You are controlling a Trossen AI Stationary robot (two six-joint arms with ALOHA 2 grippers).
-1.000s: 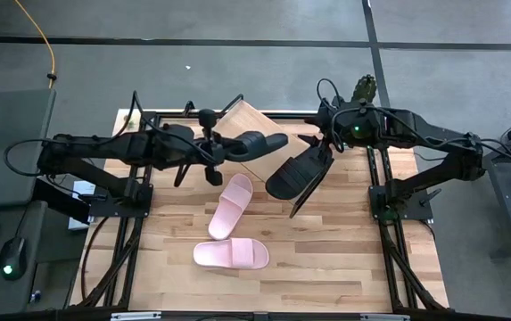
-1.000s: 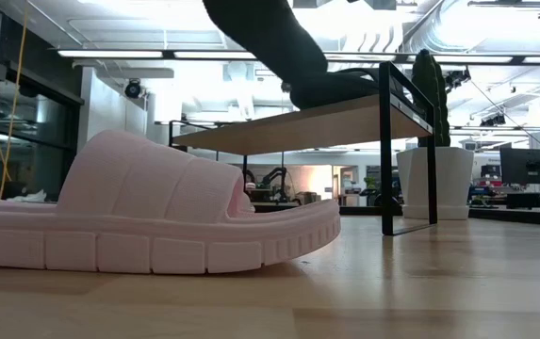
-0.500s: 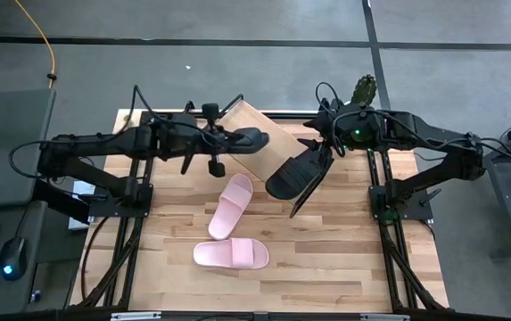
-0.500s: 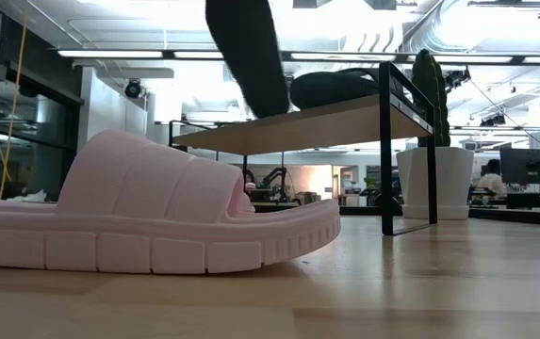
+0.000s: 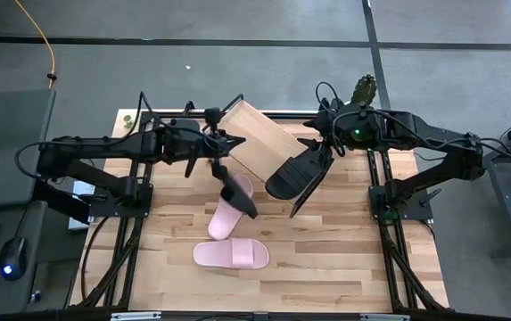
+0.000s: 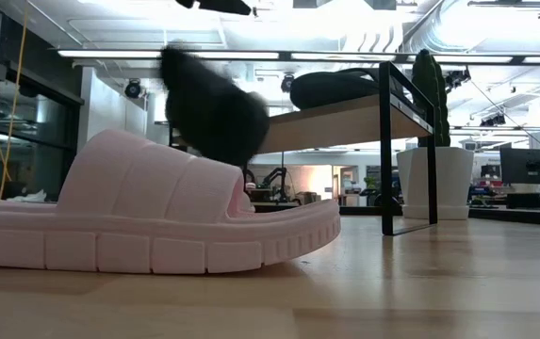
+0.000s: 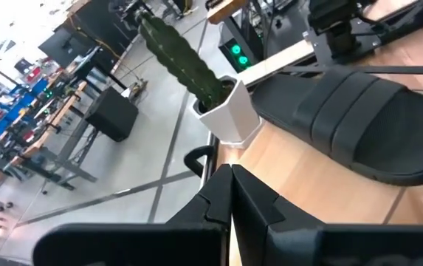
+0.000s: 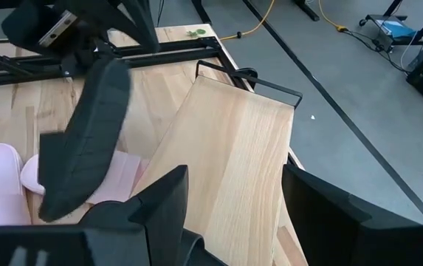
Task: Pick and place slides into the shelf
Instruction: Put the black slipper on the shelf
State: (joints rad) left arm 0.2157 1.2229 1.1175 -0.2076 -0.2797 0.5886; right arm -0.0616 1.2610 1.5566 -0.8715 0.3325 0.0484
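Note:
One black slide [image 5: 298, 174] lies on the right end of the slanted wooden shelf [image 5: 259, 134]; it also shows in the low view [image 6: 335, 89]. The other black slide [image 5: 237, 192] is in the air, tilted steeply, just below my left gripper [image 5: 224, 144] and over a pink slide [image 5: 222, 223]. It is blurred in the low view [image 6: 208, 108]. My left gripper [image 7: 230, 185] is shut, with nothing between its fingers. My right gripper [image 8: 233, 207] hovers open above the shelf, beside the resting black slide. A second pink slide [image 5: 230, 255] lies flat nearer the front.
A white pot with a cactus [image 5: 364, 89] stands behind the shelf's right end. Black frame rails [image 5: 135, 205] run along both sides of the wooden table. Bare table top lies to the right of the pink slides [image 5: 344, 241].
My left gripper, still shut, has stayed by the shelf's left end and sunk a little. The black slide it carried level over the shelf has come out of it. That slide has swung down toward the near side and now tips steeply over the pink slide.

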